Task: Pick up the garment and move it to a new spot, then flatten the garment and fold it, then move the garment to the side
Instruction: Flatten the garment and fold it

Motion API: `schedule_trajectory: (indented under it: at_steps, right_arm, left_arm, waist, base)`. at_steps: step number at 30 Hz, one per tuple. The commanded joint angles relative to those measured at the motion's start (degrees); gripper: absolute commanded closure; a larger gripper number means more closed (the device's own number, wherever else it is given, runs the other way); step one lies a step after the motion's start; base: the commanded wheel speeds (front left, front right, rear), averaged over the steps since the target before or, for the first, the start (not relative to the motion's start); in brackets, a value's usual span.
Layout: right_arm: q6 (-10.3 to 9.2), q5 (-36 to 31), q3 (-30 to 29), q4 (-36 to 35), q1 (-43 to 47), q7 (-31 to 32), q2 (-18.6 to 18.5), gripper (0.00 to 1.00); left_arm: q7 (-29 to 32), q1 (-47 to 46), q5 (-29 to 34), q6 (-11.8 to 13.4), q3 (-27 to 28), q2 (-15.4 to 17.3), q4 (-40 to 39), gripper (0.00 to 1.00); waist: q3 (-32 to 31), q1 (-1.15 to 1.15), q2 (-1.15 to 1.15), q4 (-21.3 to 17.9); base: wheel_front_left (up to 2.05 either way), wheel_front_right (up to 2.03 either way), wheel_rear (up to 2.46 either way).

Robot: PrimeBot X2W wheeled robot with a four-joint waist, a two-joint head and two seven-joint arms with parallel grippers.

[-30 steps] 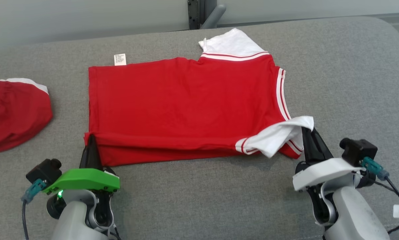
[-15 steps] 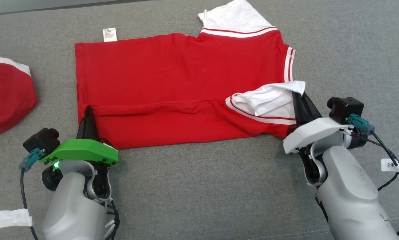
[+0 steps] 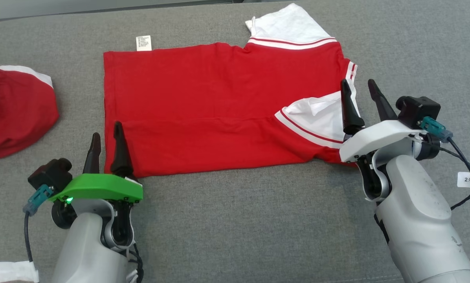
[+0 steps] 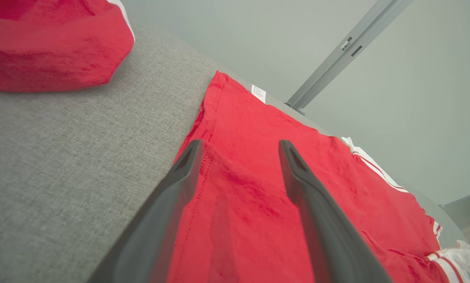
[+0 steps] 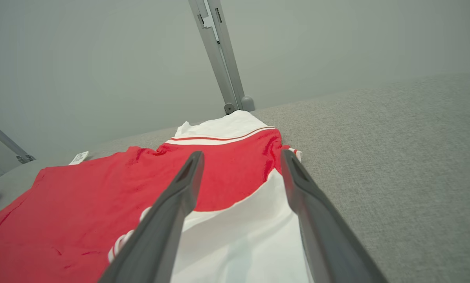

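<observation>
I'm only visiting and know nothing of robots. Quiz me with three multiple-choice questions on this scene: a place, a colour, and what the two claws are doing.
1. Where does the crumpled red garment lie relative to the flat red T-shirt?
A. on it
B. at the robot's left of it
C. at its right
2. What colour are the T-shirt's sleeves?
A. white
B. blue
C. black
3. How are the left gripper and right gripper?
A. both shut
B. one shut
C. both open
Answers: B, it lies apart at the head view's left; A, both sleeves are white with red stripes; C, both stand spread, clamping nothing.
</observation>
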Motion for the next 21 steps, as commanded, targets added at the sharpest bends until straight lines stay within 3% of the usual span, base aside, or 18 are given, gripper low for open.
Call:
schedule_trajectory:
  at_steps: [1,10,21]
  right_arm:
    - [-0.09,-0.1,-0.56,-0.99,-0.68,-0.19,-0.11,0.0]
    - [-0.09,-2.71,-3.62,-5.7,4.13,-0.18,-0.12,0.0]
    - [-0.09,-4.64,-5.11,-10.52,15.81,-0.19,-0.1,0.0]
  left_arm:
    - [-0.03,2.46,-0.69,-0.14,0.15,0.21,-2.04,0.0]
    - [-0.03,10.65,-0.69,1.72,0.64,0.21,-6.43,0.0]
    - [0.71,11.99,-4.25,2.38,-1.2,0.22,-0.72,0.0]
  waist:
    - [-0.8,0.0,0.14,0.49]
    - [-2.71,0.0,0.14,0.84]
    - [-4.32,0.0,0.14,-0.48]
  base:
    - [0.0,0.0,0.0]
    - [0.0,0.0,0.0]
    - [0.0,0.0,0.0]
